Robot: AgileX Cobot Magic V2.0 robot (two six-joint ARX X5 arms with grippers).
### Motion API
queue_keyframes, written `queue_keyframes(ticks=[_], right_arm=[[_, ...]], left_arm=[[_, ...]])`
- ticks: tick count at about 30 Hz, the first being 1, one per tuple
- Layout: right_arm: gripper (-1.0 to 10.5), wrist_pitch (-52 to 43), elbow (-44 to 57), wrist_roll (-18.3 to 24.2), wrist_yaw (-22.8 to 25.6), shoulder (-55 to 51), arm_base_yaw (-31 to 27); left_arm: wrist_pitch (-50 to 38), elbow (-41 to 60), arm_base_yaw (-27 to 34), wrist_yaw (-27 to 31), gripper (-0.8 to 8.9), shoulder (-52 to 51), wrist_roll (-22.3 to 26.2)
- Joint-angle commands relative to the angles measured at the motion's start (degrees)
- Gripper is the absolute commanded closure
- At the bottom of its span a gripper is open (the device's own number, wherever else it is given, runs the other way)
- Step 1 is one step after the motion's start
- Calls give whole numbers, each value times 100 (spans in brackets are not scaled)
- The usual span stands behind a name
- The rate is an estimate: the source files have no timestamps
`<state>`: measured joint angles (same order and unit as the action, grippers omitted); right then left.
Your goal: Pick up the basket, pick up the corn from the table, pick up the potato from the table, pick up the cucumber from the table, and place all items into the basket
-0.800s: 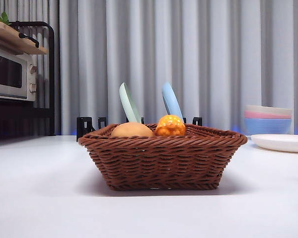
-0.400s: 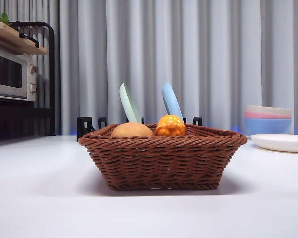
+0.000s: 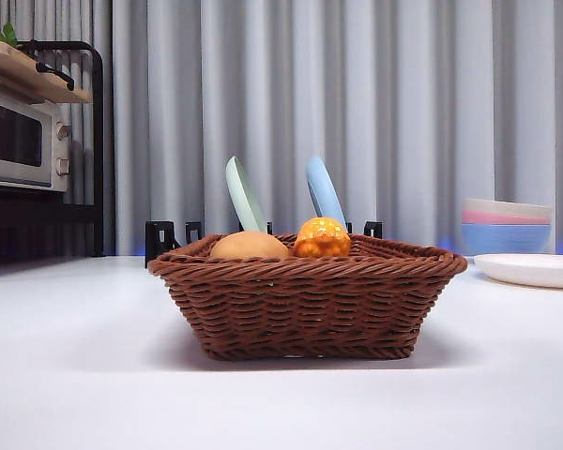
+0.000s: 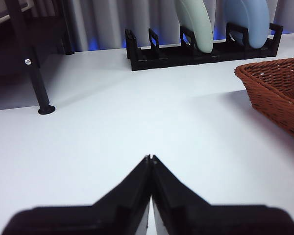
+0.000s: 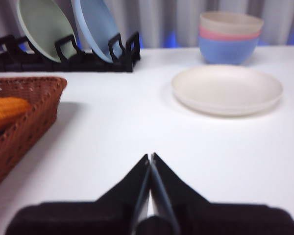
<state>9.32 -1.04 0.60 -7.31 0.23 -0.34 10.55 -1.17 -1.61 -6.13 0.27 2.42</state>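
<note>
We see, nearest to us in the front view, a smooth white table (image 3: 75,375), and on it a brown wicker basket (image 3: 305,305), rectangular, with flaring woven sides and a thick braided rim. Two things rise just above that rim from inside: a smooth, rounded tan potato (image 3: 249,247) and, touching it on its right, a glossy, bumpy orange-yellow corn (image 3: 322,238). We cannot see the cucumber in any view. Our left gripper (image 4: 150,159) hangs over bare table to one side of the basket, its two black jaws pressed together and holding nothing; our right gripper (image 5: 150,157) hangs over bare table on the other side, jaws likewise closed on nothing, with the basket's corner and the orange corn at the edge of its view. Behind the basket stands a black slotted dish rack (image 3: 159,239), holding a pale green plate (image 3: 244,195) and a pale blue plate (image 3: 324,192), both upright and leaning. To the right, well apart from the basket, lies a shallow cream plate (image 3: 530,269), and behind it a stack of bowls (image 3: 507,227), blue under pink under beige. Far left sits a microwave (image 3: 19,141) under a wooden shelf. Grey pleated curtains (image 3: 375,103) close the background.
</note>
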Motion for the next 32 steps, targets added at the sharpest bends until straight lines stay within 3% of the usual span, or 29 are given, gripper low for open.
queue_keyframes(ticks=[1,32], right_arm=[[946,55,70,-96,-11,-17,-2],[945,57,66,-223,15,-13,2]], left_arm=[[-35,92,20,11,814,-15,59],[-35,92,20,11,814,-15,59]])
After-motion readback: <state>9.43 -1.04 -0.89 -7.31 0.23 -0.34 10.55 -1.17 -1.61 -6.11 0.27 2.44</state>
